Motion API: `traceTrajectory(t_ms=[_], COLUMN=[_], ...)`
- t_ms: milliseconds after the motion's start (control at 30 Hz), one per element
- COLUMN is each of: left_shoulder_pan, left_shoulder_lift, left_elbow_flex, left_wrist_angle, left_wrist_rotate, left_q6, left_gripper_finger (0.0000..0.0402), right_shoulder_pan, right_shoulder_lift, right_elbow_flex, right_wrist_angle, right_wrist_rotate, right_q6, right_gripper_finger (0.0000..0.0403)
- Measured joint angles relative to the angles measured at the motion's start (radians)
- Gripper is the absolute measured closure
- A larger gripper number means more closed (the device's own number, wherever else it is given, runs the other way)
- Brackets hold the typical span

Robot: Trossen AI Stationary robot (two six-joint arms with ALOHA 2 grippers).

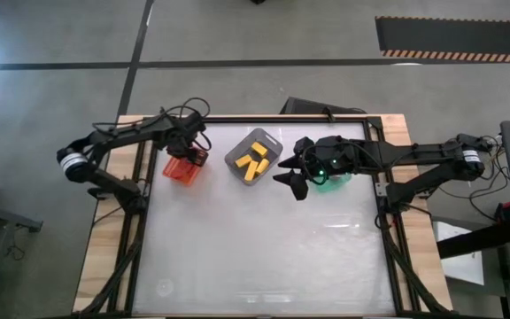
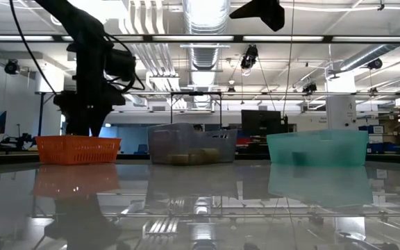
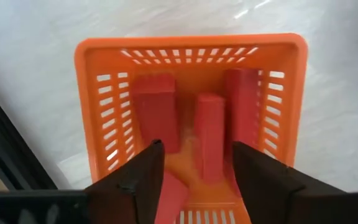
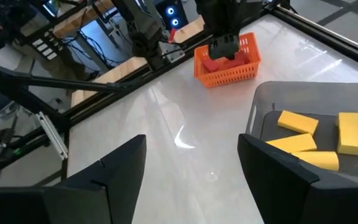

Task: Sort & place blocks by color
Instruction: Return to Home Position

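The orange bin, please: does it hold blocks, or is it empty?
Not empty: at least four red blocks lie inside the orange bin, under the open left hand.

Both arms are matte black: slim tubular links with chunkier joint housings.

The left arm [image 1: 122, 133] has a pale silver-white band [image 1: 73, 163] round the joint out past the desk's left edge. Loose black cables [image 1: 187, 113] loop above its wrist. In the low view it reads as a bulky black column with cable loops hanging off it.

The right arm [image 1: 414, 152] has a second pale band [image 1: 470, 160] near its base, out past the desk's right edge, and a thick black wrist block.

The left claw [image 3: 197, 180] has two flat dark fingers, wedge-shaped with squared tips and plain inner faces, and a dark crossbar behind them.

The right claw [image 4: 191, 174] has the same build: a pair of dark slabs with angled edges and a slightly glossy finish.
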Motion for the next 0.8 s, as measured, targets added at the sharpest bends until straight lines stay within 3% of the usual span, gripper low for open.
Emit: traceTrajectory(t_ms=[200, 367, 600, 800], left_shoulder_pan=[-0.018, -0.108, -0.384, -0.709], left_shoulder_lift=[-0.063, -0.178, -0.387, -0.542], left_elbow_flex=[0.000, 0.000, -0.003, -0.126], left_wrist_angle=[0.000, 0.012, 0.193, 0.571], left_wrist_rotate=[0.048, 0.096, 0.101, 0.049], left_q6=[-0.007, -0.027, -0.020, -0.031], left_gripper_finger=[0.0225, 0.0224, 0.0224, 0.0227], right_shoulder_pan=[0.000, 0.001, 0.000, 0.001], right_shoulder_lift=[0.000, 0.000, 0.000, -0.020], right_elbow_flex=[-0.012, -0.034, -0.083, -0.188], right_wrist_angle=[0.000, 0.000, 0.031, 0.193], right_wrist_rotate=[0.000, -0.001, -0.001, -0.010], right_q6=[-0.087, -0.208, -0.295, -0.324], right_gripper_finger=[0.0158, 0.0164, 0.0177, 0.0183])
